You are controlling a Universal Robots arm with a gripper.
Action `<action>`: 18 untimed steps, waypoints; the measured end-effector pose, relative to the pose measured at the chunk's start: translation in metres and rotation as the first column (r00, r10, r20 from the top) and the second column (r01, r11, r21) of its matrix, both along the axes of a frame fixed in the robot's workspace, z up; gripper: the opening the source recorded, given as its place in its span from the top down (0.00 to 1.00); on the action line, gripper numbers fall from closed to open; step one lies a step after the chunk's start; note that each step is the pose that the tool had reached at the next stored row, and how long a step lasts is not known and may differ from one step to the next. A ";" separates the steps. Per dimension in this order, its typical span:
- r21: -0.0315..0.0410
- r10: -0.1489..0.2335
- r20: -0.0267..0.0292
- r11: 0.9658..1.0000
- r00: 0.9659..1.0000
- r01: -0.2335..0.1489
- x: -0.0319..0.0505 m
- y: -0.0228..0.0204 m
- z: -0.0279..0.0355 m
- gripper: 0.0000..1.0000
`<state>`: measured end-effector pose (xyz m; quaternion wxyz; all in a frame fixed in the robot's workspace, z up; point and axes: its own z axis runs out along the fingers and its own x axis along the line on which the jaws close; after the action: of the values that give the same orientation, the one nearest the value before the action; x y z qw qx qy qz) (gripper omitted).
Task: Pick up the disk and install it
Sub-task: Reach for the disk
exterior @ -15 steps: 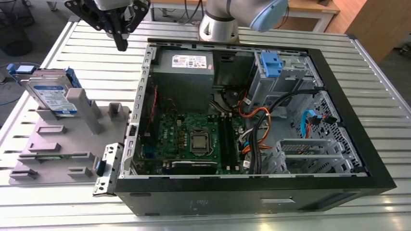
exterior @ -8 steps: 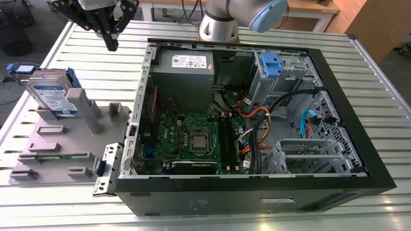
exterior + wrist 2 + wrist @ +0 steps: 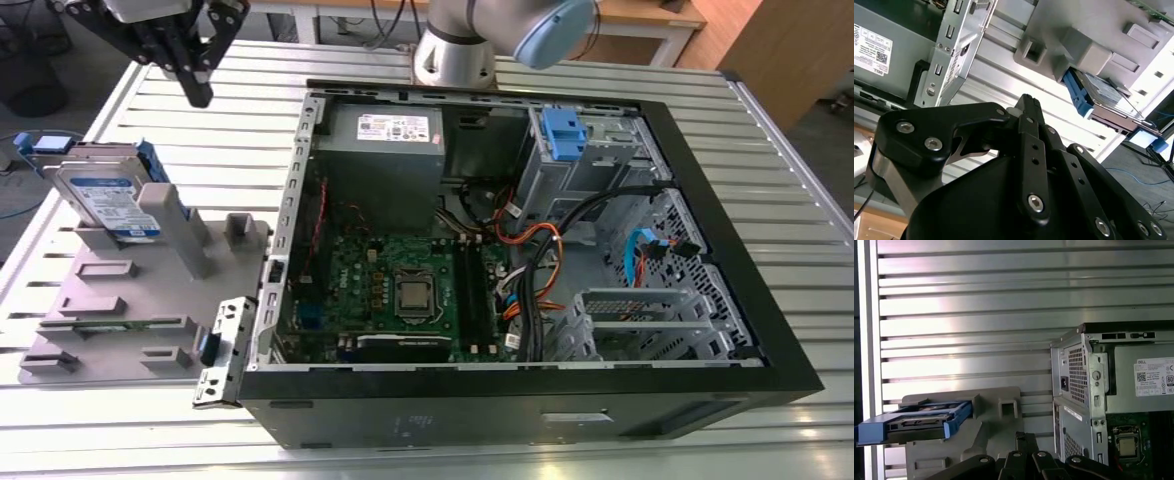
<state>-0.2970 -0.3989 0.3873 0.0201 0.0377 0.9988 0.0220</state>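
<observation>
Hanging over the slatted table (image 3: 787, 130) toward the exterior view's left: gripper (image 3: 198, 92), closed on nothing, not touching the disk. Disk (image 3: 114, 195): silver drive with blue carrier frame, standing on edge in a grey holder (image 3: 127, 300), on the exterior view's left of the open computer case (image 3: 747, 290).

Second wrist view: gripper (image 3: 1028, 100) closed, empty; disk (image 3: 1104, 95) lodged in the holder (image 3: 1094, 30), blue frame edge showing.

First wrist view: gripper (image 3: 1025, 436) closed; disk (image 3: 924, 420) seated in the holder (image 3: 1004, 410), near the case's rear corner (image 3: 1079, 380).
</observation>
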 end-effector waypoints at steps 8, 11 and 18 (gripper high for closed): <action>0.000 -0.001 0.002 1.000 1.000 0.001 -0.0321 0.0000 -0.0036 0.89; 0.000 -0.002 0.002 1.000 1.000 0.002 -0.0437 0.0001 -0.0048 0.89; 0.000 -0.003 0.002 1.000 1.000 0.003 -0.0685 0.0001 -0.0071 0.89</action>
<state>-0.3655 -0.3988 0.3802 0.0212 0.0392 0.9988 0.0220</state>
